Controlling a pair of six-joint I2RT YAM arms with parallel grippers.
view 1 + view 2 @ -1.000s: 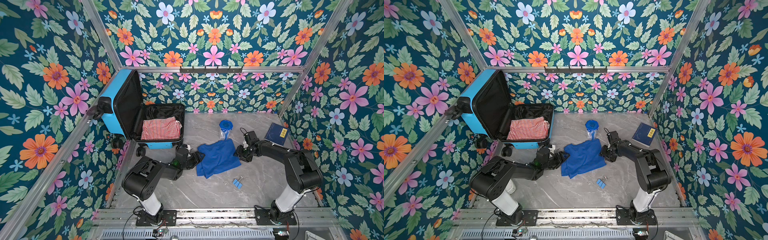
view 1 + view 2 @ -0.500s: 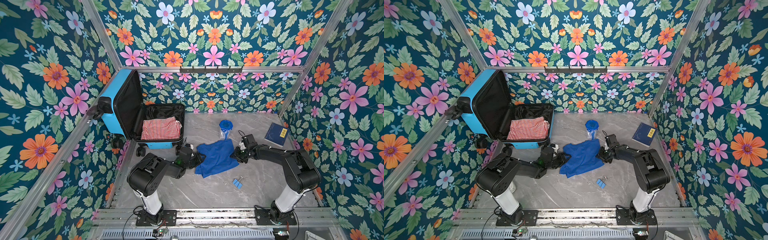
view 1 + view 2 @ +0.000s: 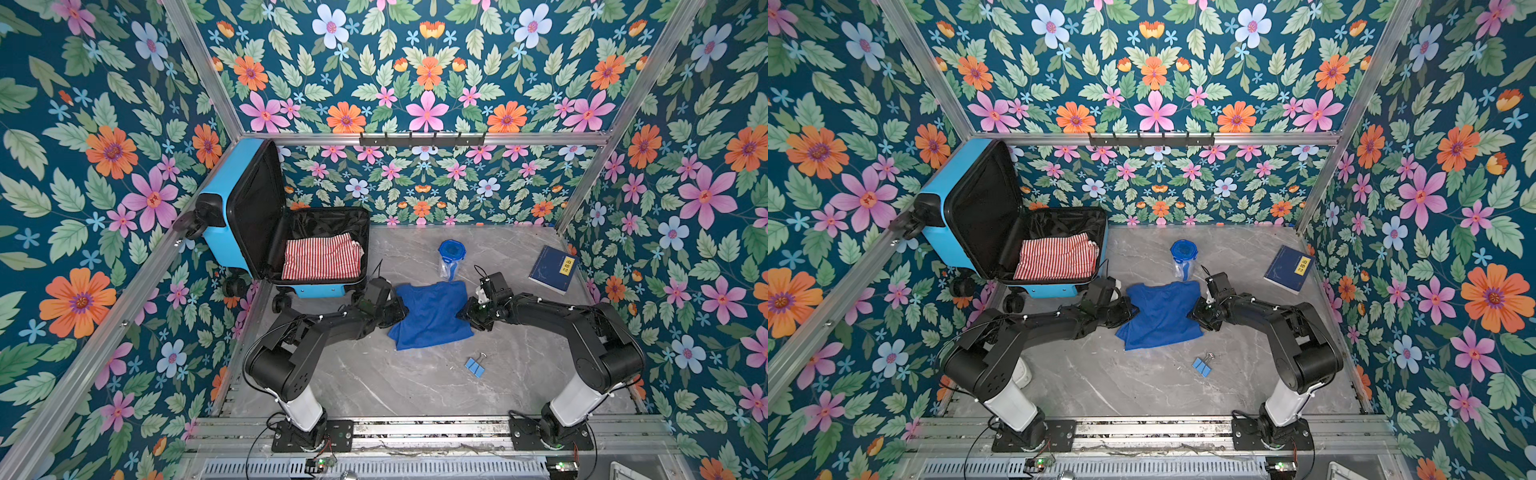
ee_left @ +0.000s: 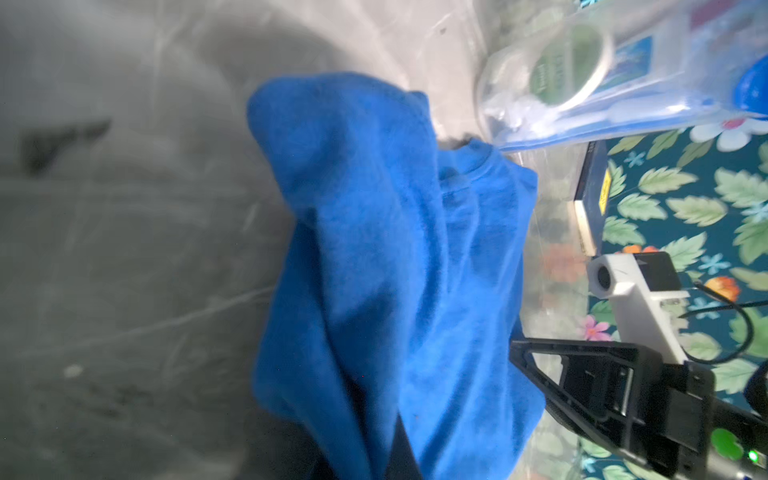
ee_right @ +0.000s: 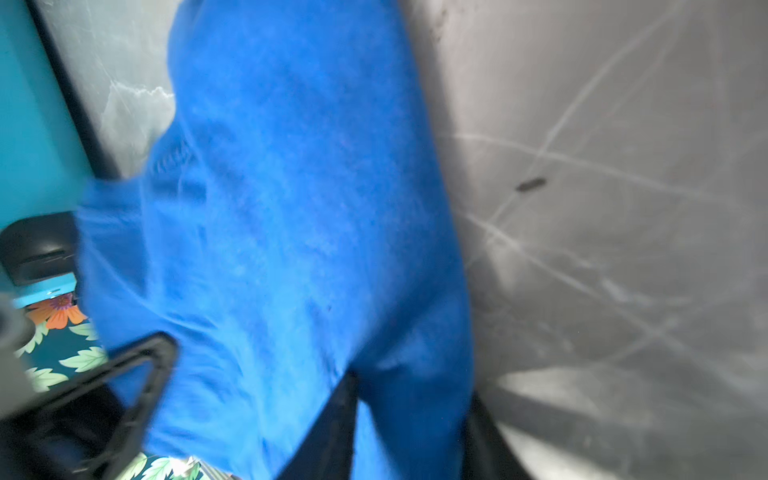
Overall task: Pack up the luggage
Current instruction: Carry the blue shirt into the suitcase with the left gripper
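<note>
The luggage (image 3: 224, 224) (image 3: 942, 216) lies open at the back left, lid up against the wall, with a red-and-white striped cloth (image 3: 320, 262) folded in its base. A blue shirt (image 3: 432, 316) (image 3: 1163, 316) lies on the grey floor in front of it. My left gripper (image 3: 397, 309) (image 4: 395, 457) is shut on the shirt's left edge, the cloth (image 4: 395, 249) bunching up from it. My right gripper (image 3: 467, 313) (image 5: 411, 449) is at the shirt's right edge. Its fingers stand apart with a fold of shirt (image 5: 291, 208) between them.
A clear jar with a blue lid (image 3: 451, 259) stands just behind the shirt. A dark-blue book (image 3: 552, 270) lies at the right wall. A blue binder clip (image 3: 476, 365) sits in front of the shirt. A hook rail (image 3: 422, 139) runs along the back wall.
My left gripper has closed on the shirt's left edge. The right gripper slid in onto the right edge, narrowed, then spread again. The shirt has bunched a little narrower.
</note>
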